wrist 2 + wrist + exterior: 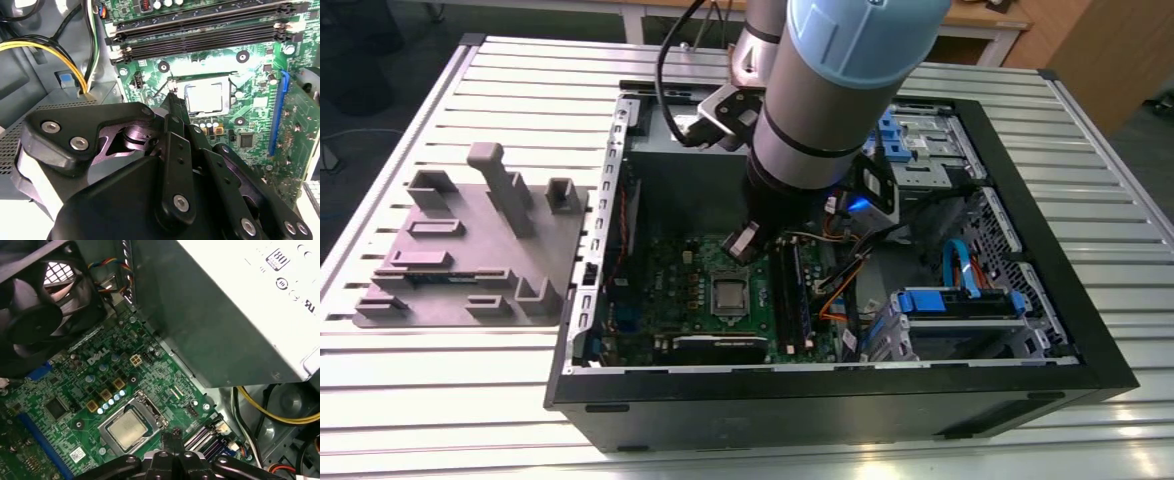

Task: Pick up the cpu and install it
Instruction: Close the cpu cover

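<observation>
The cpu [728,293] lies flat in the socket of the green motherboard [667,280] inside the open computer case, its silver-grey top facing up. It is plain in both wrist views, cpu [205,96] and cpu [127,431], with the socket's metal frame around it. My gripper [744,245] hangs just above the board beside the socket. Its black fingers come together to a narrow tip, gripper [172,99] and gripper [173,434], right at the socket's edge and off the chip. The gripper is shut with nothing between its fingers.
A large grey metal box with a white label [225,315] stands close beside the socket, and a black fan [40,305] is at the case wall. Memory slots [200,30] run along the socket's other side. Yellow cables [50,55], blue drive cages [961,300], and a grey fixture plate [467,250] outside the case.
</observation>
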### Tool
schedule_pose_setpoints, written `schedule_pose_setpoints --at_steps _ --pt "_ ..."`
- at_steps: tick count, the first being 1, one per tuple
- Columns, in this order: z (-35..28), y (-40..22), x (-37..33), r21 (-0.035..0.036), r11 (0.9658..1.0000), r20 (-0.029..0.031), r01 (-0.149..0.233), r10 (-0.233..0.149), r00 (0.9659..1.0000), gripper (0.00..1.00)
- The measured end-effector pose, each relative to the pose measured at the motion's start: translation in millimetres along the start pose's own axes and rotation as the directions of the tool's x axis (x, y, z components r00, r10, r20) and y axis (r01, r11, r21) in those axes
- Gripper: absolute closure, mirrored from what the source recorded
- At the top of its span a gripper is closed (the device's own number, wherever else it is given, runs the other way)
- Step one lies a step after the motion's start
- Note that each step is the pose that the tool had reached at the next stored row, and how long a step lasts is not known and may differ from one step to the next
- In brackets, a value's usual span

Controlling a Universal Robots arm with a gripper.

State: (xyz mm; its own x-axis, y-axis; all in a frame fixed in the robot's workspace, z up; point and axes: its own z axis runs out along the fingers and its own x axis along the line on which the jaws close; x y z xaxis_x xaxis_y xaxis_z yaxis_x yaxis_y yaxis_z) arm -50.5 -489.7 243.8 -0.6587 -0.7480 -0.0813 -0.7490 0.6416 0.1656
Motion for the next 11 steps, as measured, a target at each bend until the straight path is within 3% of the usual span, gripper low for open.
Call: schedule_pose_setpoints --at_steps 5,11 --pt "-0.3 -0.1 6.0 -0.0003 1.0000 -0.0016 0.008 -0.008 1.0000 0.90" --pt "0.1 5.8 13.9 -0.0009 0.9999 -0.0032 0.017 -0.017 0.9999 0.90"
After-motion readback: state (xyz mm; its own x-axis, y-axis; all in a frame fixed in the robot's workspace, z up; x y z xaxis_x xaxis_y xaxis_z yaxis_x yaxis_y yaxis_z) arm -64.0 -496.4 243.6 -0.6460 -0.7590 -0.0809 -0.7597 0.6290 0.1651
